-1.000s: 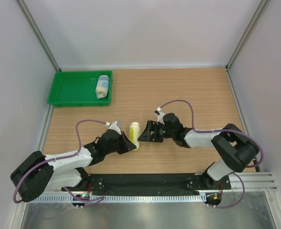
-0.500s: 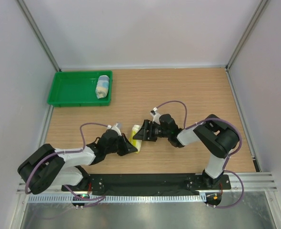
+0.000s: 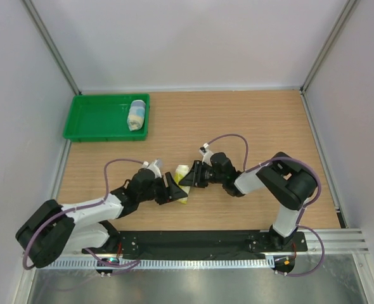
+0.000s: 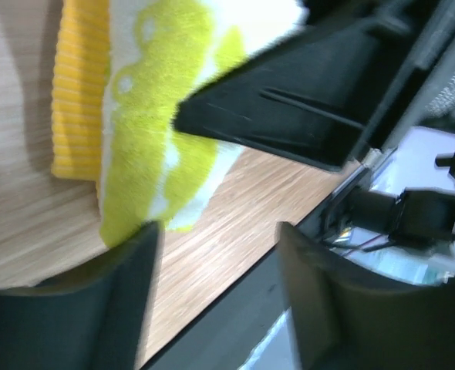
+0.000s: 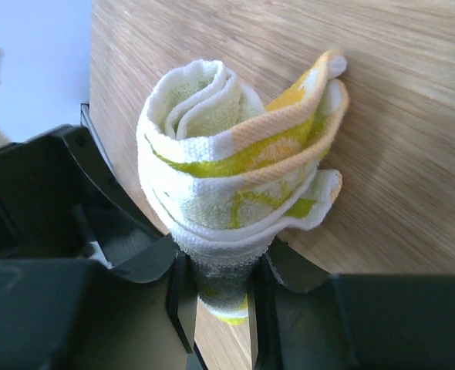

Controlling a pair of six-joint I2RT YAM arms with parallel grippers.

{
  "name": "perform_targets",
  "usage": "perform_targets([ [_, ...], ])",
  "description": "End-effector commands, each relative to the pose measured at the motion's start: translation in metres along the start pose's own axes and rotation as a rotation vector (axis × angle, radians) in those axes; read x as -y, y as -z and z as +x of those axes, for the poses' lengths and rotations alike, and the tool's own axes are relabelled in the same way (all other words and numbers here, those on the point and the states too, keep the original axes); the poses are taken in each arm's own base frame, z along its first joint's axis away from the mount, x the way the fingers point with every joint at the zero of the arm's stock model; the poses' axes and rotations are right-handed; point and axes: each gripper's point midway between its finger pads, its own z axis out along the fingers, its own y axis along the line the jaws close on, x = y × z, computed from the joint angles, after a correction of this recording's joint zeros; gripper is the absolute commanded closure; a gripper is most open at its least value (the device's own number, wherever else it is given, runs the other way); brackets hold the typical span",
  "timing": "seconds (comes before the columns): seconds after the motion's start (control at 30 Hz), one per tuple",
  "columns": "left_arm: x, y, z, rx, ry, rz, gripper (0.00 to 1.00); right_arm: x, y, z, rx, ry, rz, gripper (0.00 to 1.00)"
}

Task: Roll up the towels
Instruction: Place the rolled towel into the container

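My right gripper (image 5: 220,287) pinches the middle of the rolled yellow-green towel (image 5: 235,185), which lies on the table (image 3: 250,126) between both arms. My left gripper (image 4: 216,293) gapes beside it, holding nothing. Soft, light and springy, it probably needs gripping across the middle, over its loose flap.

A: Does the left wrist see the whole towel (image 4: 146,131)?
B: No. The top edge cuts it, and a blurred black finger (image 4: 289,116) covers its far part.
A: And the right wrist?
B: The towel's lower end shows between the fingers of the right gripper (image 5: 218,297).
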Motion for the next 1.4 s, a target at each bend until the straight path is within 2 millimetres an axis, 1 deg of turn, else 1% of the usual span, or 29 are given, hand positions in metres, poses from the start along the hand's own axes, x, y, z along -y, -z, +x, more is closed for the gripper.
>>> perform_targets([
  [0.0,0.02,0.022,-0.022,0.069,-0.112,-0.011,0.27,-0.027,0.006,-0.03,0.079,0.098,-0.034,0.76],
  [0.03,0.022,0.027,-0.026,0.086,-0.13,-0.017,0.21,-0.03,0.007,-0.031,0.073,0.103,-0.041,0.76],
  [0.07,0.017,0.034,-0.026,0.09,-0.137,-0.051,0.14,-0.036,0.011,-0.036,0.084,0.112,-0.053,0.76],
  [0.1,0.03,0.044,-0.038,0.145,-0.175,-0.031,0.12,-0.038,0.012,-0.036,0.079,0.112,-0.054,0.77],
  [0.13,0.033,0.05,-0.042,0.163,-0.189,-0.031,0.09,-0.04,0.014,-0.036,0.076,0.115,-0.059,0.77],
  [0.17,0.033,0.054,-0.043,0.169,-0.204,-0.039,0.07,-0.048,0.016,-0.038,0.076,0.122,-0.076,0.77],
  [0.23,0.041,0.061,-0.051,0.204,-0.239,-0.028,0.07,-0.056,0.02,-0.037,0.065,0.112,-0.098,0.77],
  [0.27,0.044,0.062,-0.052,0.21,-0.25,-0.019,0.07,-0.066,0.023,-0.037,0.057,0.114,-0.129,0.77],
  [0.37,0.049,0.063,-0.056,0.217,-0.28,-0.01,0.08,-0.085,0.032,-0.037,0.047,0.113,-0.186,0.77],
  [0.4,0.051,0.064,-0.057,0.222,-0.287,-0.005,0.08,-0.095,0.038,-0.039,0.052,0.124,-0.207,0.77],
  [0.47,0.051,0.065,-0.059,0.235,-0.319,-0.002,0.08,-0.108,0.046,-0.038,0.035,0.128,-0.24,0.77],
  [0.5,0.051,0.066,-0.061,0.243,-0.327,-0.002,0.08,-0.121,0.054,-0.04,0.036,0.14,-0.272,0.77],
  [0.53,0.052,0.067,-0.062,0.249,-0.341,0.001,0.08,-0.129,0.058,-0.042,0.038,0.149,-0.293,0.77],
  [0.67,0.058,0.068,-0.061,0.253,-0.351,0.035,0.08,-0.156,0.074,-0.044,0.034,0.162,-0.365,0.77],
  [0.73,0.062,0.069,-0.062,0.263,-0.351,0.053,0.08,-0.166,0.078,-0.041,0.0,0.146,-0.402,0.77],
  [0.77,0.065,0.07,-0.062,0.265,-0.353,0.069,0.08,-0.172,0.08,-0.041,-0.004,0.147,-0.419,0.77],
  [0.8,0.064,0.069,-0.06,0.261,-0.353,0.075,0.08,-0.178,0.083,-0.043,-0.001,0.14,-0.443,0.77],
  [0.83,0.069,0.07,-0.061,0.271,-0.358,0.099,0.08,-0.181,0.085,-0.041,-0.013,0.14,-0.462,0.77],
  [1.0,0.082,0.079,-0.06,0.288,-0.362,0.172,0.09,-0.202,0.092,-0.038,-0.062,0.119,-0.59,0.77],
  [1.03,0.082,0.08,-0.06,0.292,-0.363,0.175,0.14,-0.205,0.094,-0.036,-0.076,0.086,-0.606,0.77],
  [1.1,0.084,0.083,-0.062,0.304,-0.362,0.175,0.2,-0.21,0.097,-0.036,-0.075,0.094,-0.65,0.77],
  [1.13,0.084,0.084,-0.062,0.308,-0.363,0.172,0.27,-0.211,0.097,-0.036,-0.077,0.082,-0.659,0.76],
  [1.17,0.083,0.085,-0.062,0.304,-0.364,0.167,0.3,-0.216,0.101,-0.038,-0.072,0.078,-0.686,0.76],
  [1.2,0.081,0.085,-0.061,0.302,-0.364,0.161,0.35,-0.216,0.099,-0.038,-0.078,0.063,-0.688,0.76],
  [1.23,0.081,0.086,-0.06,0.297,-0.365,0.161,0.46,-0.217,0.1,-0.038,-0.076,0.059,-0.694,0.76],
  [1.3,0.077,0.087,-0.059,0.295,-0.359,0.144,0.61,-0.216,0.098,-0.039,-0.075,0.053,-0.693,0.76],
  [1.33,0.077,0.089,-0.06,0.301,-0.36,0.142,0.72,-0.216,0.098,-0.039,-0.074,0.054,-0.69,0.76],
  [1.37,0.075,0.091,-0.063,0.313,-0.358,0.125,0.76,-0.211,0.095,-0.039,-0.076,0.058,-0.665,0.76],
])
